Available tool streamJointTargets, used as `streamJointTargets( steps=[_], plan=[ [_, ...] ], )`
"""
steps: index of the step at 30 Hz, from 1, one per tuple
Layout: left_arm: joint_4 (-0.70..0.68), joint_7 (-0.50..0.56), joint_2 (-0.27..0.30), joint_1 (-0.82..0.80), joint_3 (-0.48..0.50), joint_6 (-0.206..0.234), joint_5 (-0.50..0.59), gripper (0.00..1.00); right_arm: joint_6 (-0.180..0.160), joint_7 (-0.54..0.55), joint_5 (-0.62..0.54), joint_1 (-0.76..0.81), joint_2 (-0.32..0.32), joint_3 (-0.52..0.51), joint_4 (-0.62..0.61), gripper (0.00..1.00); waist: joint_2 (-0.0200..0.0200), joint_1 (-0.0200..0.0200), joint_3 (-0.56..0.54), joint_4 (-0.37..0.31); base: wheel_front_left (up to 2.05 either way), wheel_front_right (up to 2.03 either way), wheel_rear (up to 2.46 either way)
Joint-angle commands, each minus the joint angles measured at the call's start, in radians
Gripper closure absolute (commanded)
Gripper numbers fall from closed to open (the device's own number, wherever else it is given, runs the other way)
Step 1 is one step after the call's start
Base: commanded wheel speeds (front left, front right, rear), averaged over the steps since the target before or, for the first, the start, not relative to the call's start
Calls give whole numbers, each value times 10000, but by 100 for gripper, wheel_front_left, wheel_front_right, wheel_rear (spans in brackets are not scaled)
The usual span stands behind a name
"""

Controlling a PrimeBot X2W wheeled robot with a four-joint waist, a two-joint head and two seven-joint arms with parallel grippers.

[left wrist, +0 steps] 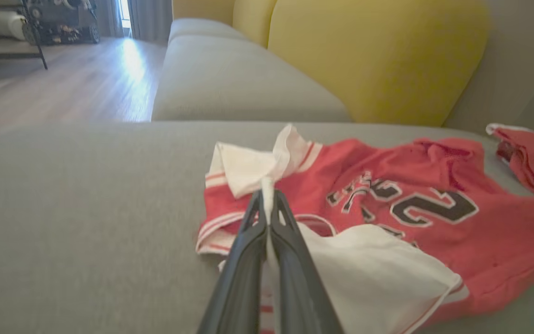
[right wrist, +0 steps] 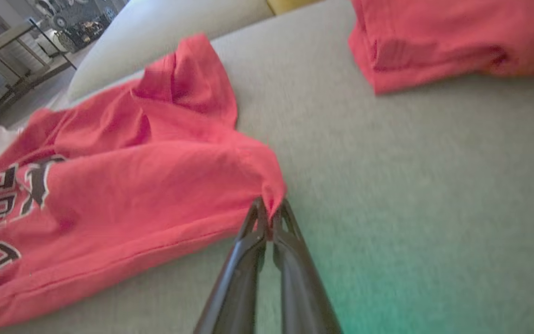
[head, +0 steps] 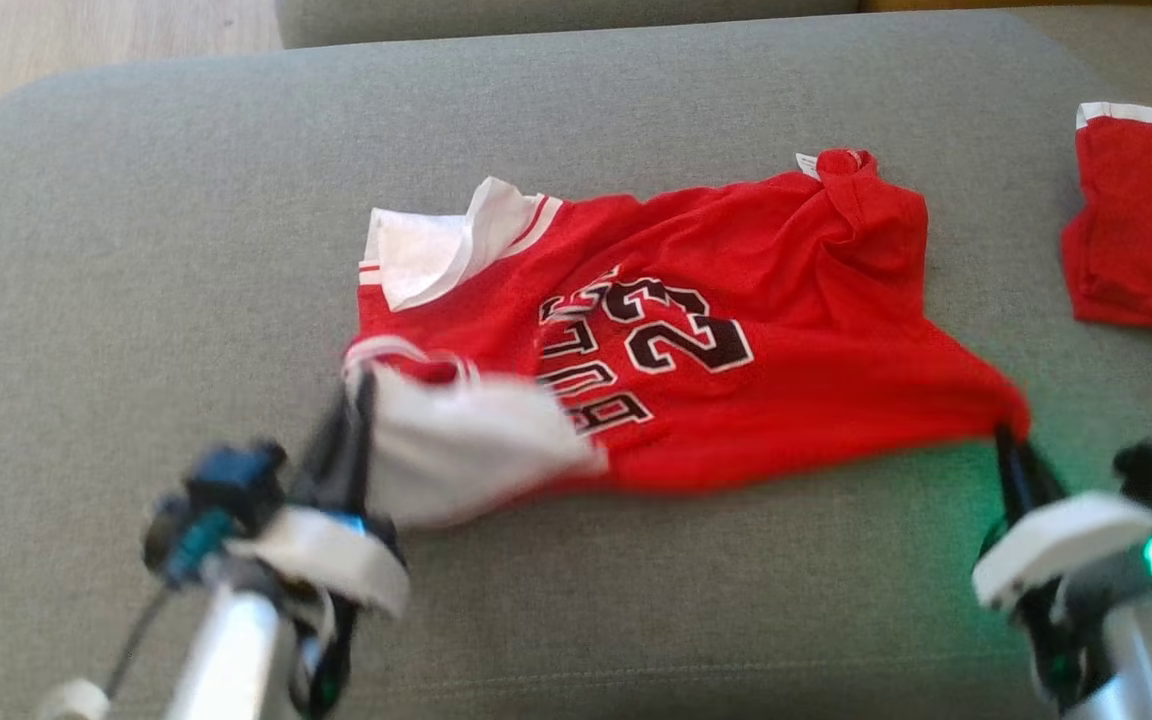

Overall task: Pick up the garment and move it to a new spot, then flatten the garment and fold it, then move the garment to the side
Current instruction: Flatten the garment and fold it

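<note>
The red mesh basketball jersey with white trim and black numbering lies spread across the middle of the grey upholstered sofa cushion, rumpled, its lettering sideways in the head view. At the near left edge a white panel is turned up, and here is the left tool, fingers clenched tight on a thin white fold of that jersey; the wrist view shows the cloth pinched right between the two dark fingertips. Over on the other side, the right tool is clamped on the jersey's near red corner, the fabric drawn to a point at the tips. Both corners are gripped low, just above the cushion. Well apart to the right sits a second red garment with a white band, loosely bundled. Behind, a yellow rounded backrest and pale wooden floor.
</note>
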Motion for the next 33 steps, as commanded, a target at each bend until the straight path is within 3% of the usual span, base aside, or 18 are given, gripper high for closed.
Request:
streamJointTargets(
  steps=[1, 3, 4, 5, 6, 19, 33],
  plan=[
    [-101, -124, 72, -65, 114, -106, 113, 100, -7, 20, -50, 61, -19, 230, -201, 100, 0, 0, 9, 14, 0, 0, 0],
    [79, -124, 67, 33, 30, -136, 144, 100, -7, 26, -155, 159, -14, 242, -137, 100, 0, 0, 14, 17, 0, 0, 0],
    [256, -124, 63, 104, -33, -158, 174, 93, -7, 24, -260, 232, 6, 242, -77, 100, 0, 0, 20, 16, 0, 0, 0],
    [412, -124, 58, 148, -55, -172, 177, 62, -7, 4, -334, 275, 49, 206, -25, 97, 0, 0, 25, 12, 0, 0, 0],
    [538, -124, 50, 168, -41, -174, 176, 0, -7, -78, -403, 291, 98, 120, 2, 0, 0, 0, 26, 7, 0, 0, 0],
    [-515, -124, -55, 556, 821, 120, -280, 0, -7, -1641, -462, 508, 458, -132, -1356, 0, 0, 0, -93, 9, 0, 0, 0],
    [614, -124, -68, 402, -208, 101, -192, 0, -7, -1602, -703, 632, 710, 69, -1495, 0, 0, 0, -110, -81, 0, 0, 0]
  ],
)
